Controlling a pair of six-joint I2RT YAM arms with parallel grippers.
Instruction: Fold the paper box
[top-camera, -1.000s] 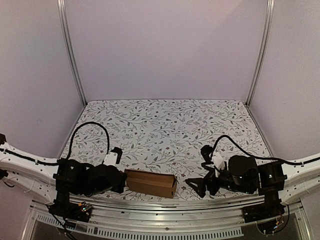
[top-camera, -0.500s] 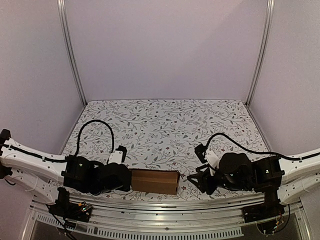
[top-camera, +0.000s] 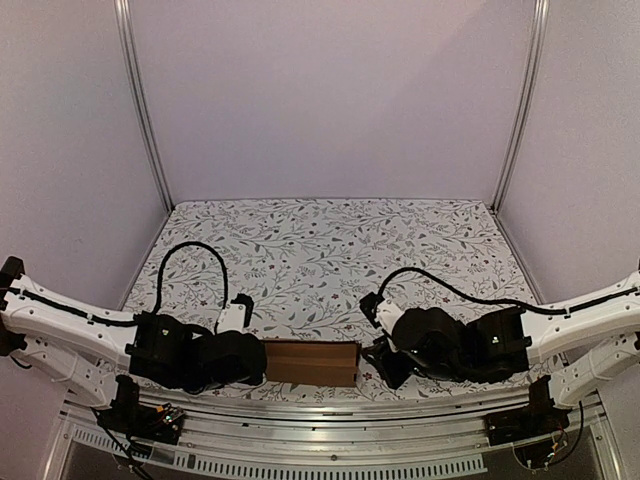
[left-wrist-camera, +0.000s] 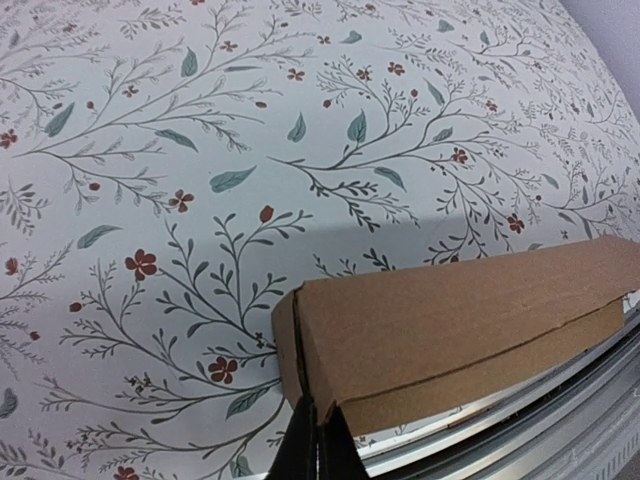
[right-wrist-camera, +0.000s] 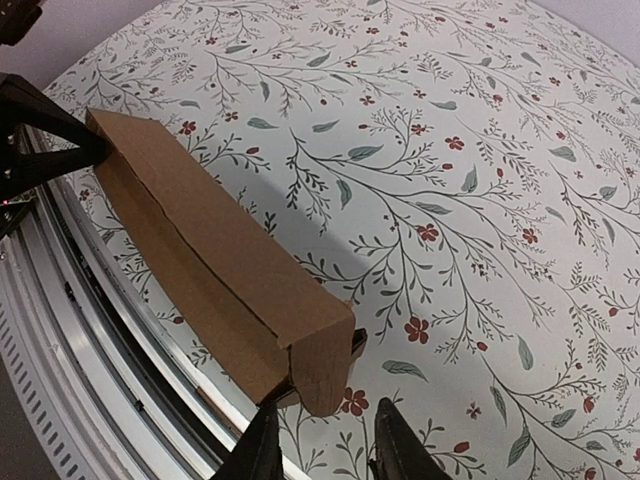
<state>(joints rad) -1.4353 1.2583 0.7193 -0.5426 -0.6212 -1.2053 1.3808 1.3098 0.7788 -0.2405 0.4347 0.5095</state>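
The paper box (top-camera: 310, 362) is a plain brown oblong carton held up above the table's near edge. My left gripper (top-camera: 260, 364) is shut, and its tips (left-wrist-camera: 318, 445) pinch the carton's left end corner (left-wrist-camera: 300, 350). From the right wrist, the carton (right-wrist-camera: 200, 240) runs up-left to the left gripper (right-wrist-camera: 60, 140) at its far end. My right gripper (right-wrist-camera: 328, 440) is open with a narrow gap. Its fingers (right-wrist-camera: 262, 445) stand either side of the carton's closed right end flap (right-wrist-camera: 325, 365), which sits just ahead of the tips. A small dark tab pokes out beside that flap.
The floral tablecloth (top-camera: 330, 260) covers the table. A metal rail (top-camera: 330, 415) runs along the near edge just in front of the carton, also seen as the rail (right-wrist-camera: 80, 340) from the right wrist. Pale walls and upright posts (top-camera: 140, 110) enclose the back and sides.
The right gripper has slid left to the carton's right end and its jaws have narrowed a lot. The left gripper moved the carton slightly right, squaring it with the table edge.
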